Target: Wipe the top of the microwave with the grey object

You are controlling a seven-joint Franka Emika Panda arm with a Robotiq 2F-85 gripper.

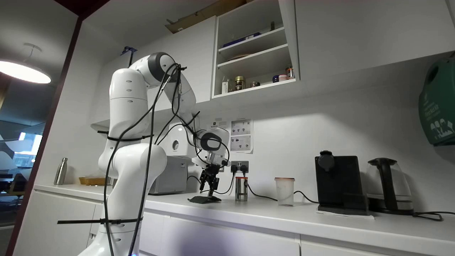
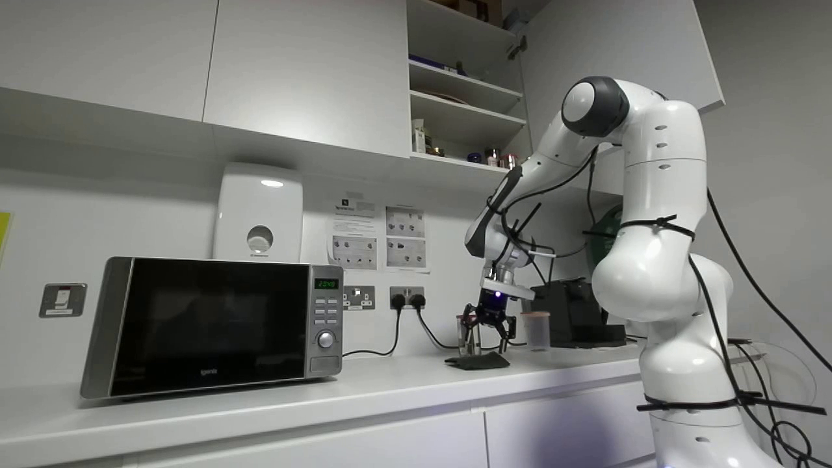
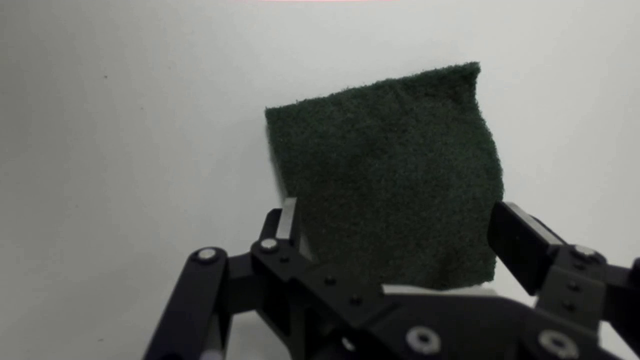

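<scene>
Wrist view: gripper (image 3: 395, 212) over the dark cloth (image 3: 385, 150), jaws parted, contact unclear
Counter (image 2: 390, 382): directly beneath the dark cloth
Microwave (image 2: 214, 325): on the same counter, well apart from the dark cloth

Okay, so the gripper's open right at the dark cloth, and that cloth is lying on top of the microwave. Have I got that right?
Not quite: the dark cloth lies on the counter, apart from the microwave, as both exterior views show. The gripper is indeed open right at it.
</scene>
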